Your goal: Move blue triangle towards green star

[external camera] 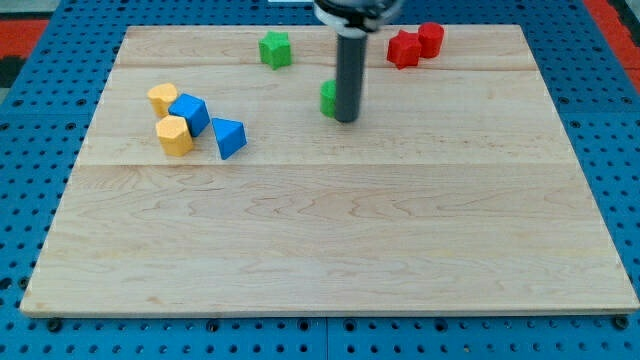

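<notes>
The blue triangle lies at the left of the wooden board, beside a blue cube. A green block that looks like a star sits near the board's top edge, up and to the right of the triangle. My tip rests on the board at centre top, well to the right of the blue triangle. It is right next to a second green block, which the rod partly hides so that its shape is unclear.
Two yellow blocks sit against the blue cube on its left. Two red blocks lie together near the top edge, right of the rod. A blue perforated table surrounds the board.
</notes>
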